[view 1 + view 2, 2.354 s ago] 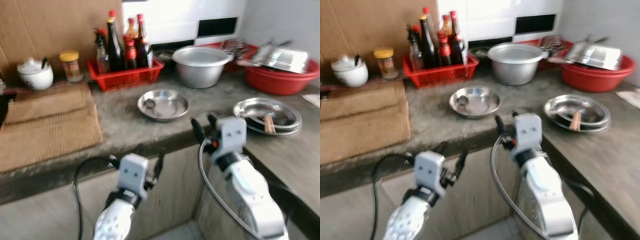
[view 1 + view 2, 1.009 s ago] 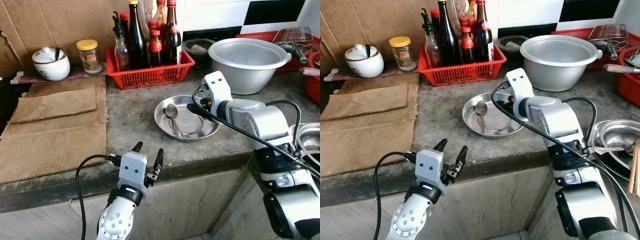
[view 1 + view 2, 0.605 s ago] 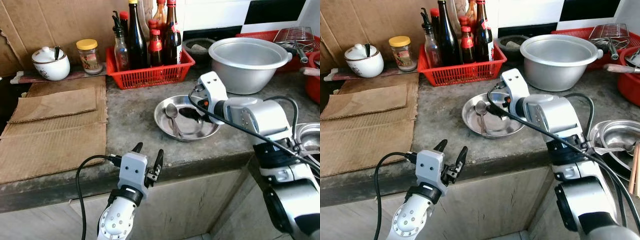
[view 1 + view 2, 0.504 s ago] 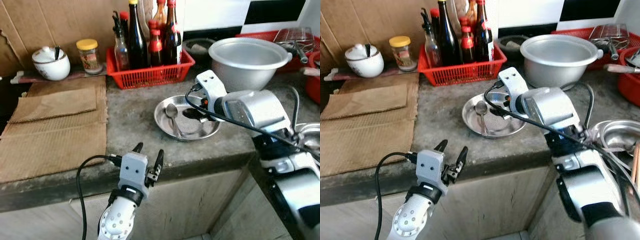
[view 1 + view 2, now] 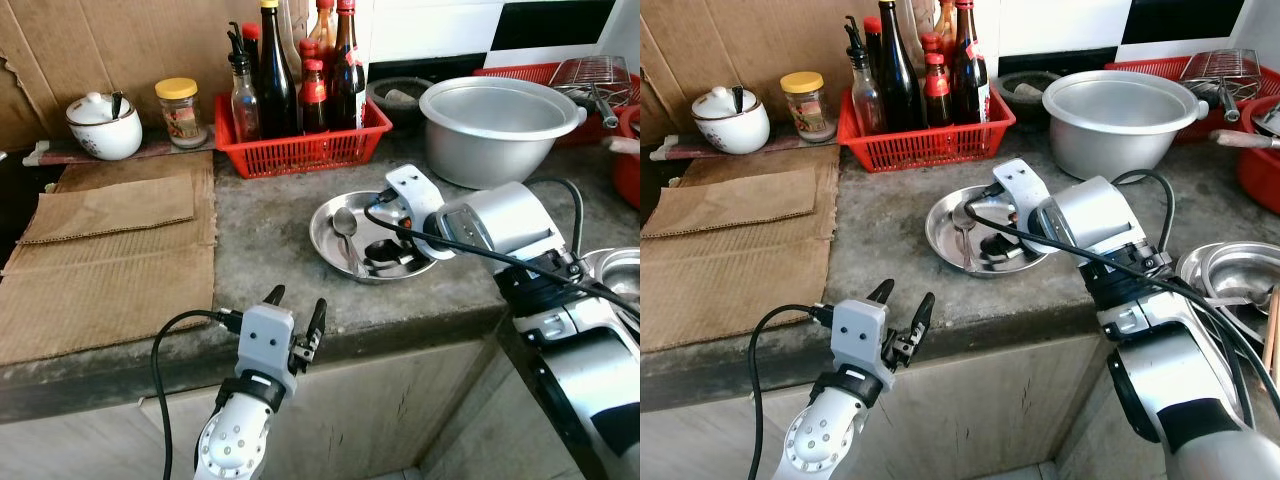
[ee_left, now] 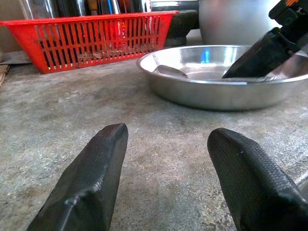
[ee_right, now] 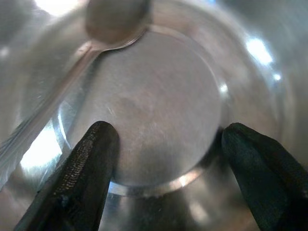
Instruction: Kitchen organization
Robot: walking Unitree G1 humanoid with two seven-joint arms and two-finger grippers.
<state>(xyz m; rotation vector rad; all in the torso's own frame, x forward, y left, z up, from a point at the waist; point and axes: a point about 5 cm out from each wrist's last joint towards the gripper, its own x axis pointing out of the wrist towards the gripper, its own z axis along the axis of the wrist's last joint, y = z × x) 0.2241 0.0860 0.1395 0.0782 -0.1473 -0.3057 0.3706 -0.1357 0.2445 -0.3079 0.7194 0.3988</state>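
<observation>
A shallow steel dish (image 5: 318,212) sits on the grey counter near its front edge, with a metal spoon (image 5: 345,232) lying in its left half. My right gripper (image 5: 385,256) reaches down into the dish, open, its fingertips close to the dish floor to the right of the spoon. In the right wrist view the spoon (image 7: 96,33) lies beyond the open right gripper (image 7: 168,139), with nothing between the fingers. My left gripper (image 5: 295,302) hovers open at the counter's front edge, short of the dish (image 6: 216,94).
Behind the dish stand a red basket (image 5: 300,150) of sauce bottles and a large metal pot (image 5: 500,115). A yellow-lidded jar (image 5: 180,110) and a white ceramic pot (image 5: 100,125) stand at the back left, above cardboard sheets (image 5: 100,250). Another steel plate (image 5: 615,275) lies at the right.
The camera has come closer to the counter. My right gripper swung over the dish and dropped into it beside the spoon. The left gripper has stayed at the counter edge.
</observation>
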